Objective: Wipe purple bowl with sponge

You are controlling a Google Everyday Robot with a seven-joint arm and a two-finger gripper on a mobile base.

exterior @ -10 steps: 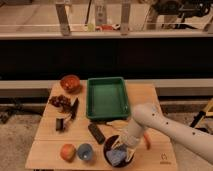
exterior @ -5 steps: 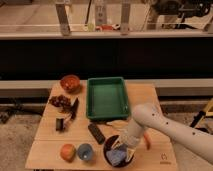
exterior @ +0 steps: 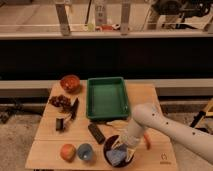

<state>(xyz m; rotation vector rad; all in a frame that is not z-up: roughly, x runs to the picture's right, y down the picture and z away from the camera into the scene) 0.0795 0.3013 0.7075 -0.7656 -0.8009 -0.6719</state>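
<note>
The purple bowl (exterior: pixel 111 148) sits near the front edge of the wooden table (exterior: pixel 47 127), right of the small blue cup (exterior: pixel 85 151). The light blue sponge (exterior: pixel 118 157) lies inside the bowl, at its front left. My gripper (exterior: pixel 121 148) reaches down into the bowl from the right, at the end of the white arm (exterior: pixel 165 127), and sits right on the sponge. The arm's wrist hides the bowl's right rim.
A green tray (exterior: pixel 107 97) stands mid-table. An orange-brown bowl (exterior: pixel 70 82) is at the back left, with grapes (exterior: pixel 60 101) and dark utensils (exterior: pixel 67 116) below it. A dark bar (exterior: pixel 96 133) lies left of the purple bowl. An orange fruit (exterior: pixel 67 151) and a carrot-like piece (exterior: pixel 147 141) are nearby.
The gripper and sponge have not moved inside the purple bowl. Everything else on the table stays where it was.
</note>
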